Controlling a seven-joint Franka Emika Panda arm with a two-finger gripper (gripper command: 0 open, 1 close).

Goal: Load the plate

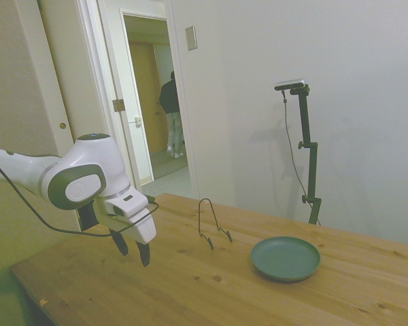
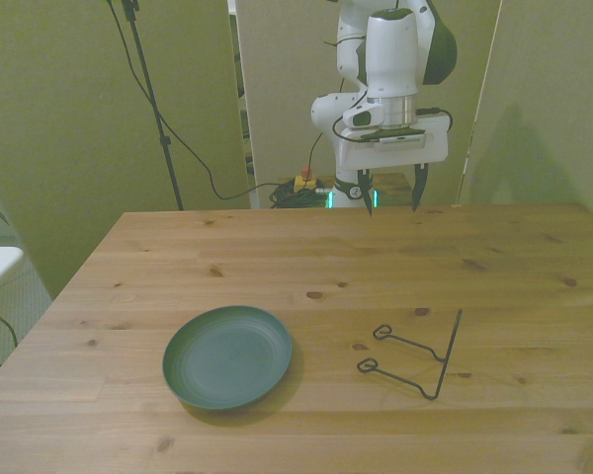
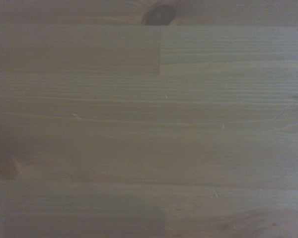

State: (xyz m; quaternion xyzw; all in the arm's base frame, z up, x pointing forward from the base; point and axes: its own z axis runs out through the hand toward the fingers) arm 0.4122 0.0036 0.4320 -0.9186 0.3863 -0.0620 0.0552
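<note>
Task basically at zero. My gripper (image 2: 387,197) hangs above the table (image 2: 534,267) near the top middle of the front view, fingers apart, nothing between them. In the side view my gripper (image 1: 132,249) sits lower left of frame, fingers pointing down, clear of the wood.

The plate (image 2: 227,355) lies flat on the table, lower left of centre in the front view; in the side view the plate (image 1: 285,258) is lower right of centre. Dark green, rim up, nothing on it. Well apart from my gripper in both views.

The wire stand (image 2: 420,357) is at the lower right of centre in the front view, near the plate but not touching it. In the side view the wire stand (image 1: 211,224) stands upright, between my gripper and the plate. Nothing in it.

The wrist view shows only bare wood grain with a knot (image 3: 159,14) at the frame's upper edge; no plate, no stand in it.

Done: nothing that I can see. Left, as I judge it: reach the plate, grasp it by the rim, lift, tip it on edge and set it into the stand, assuming "load" means that.

Background, side view: a person (image 1: 171,112) in the doorway at upper centre-left, away from the table.
</note>
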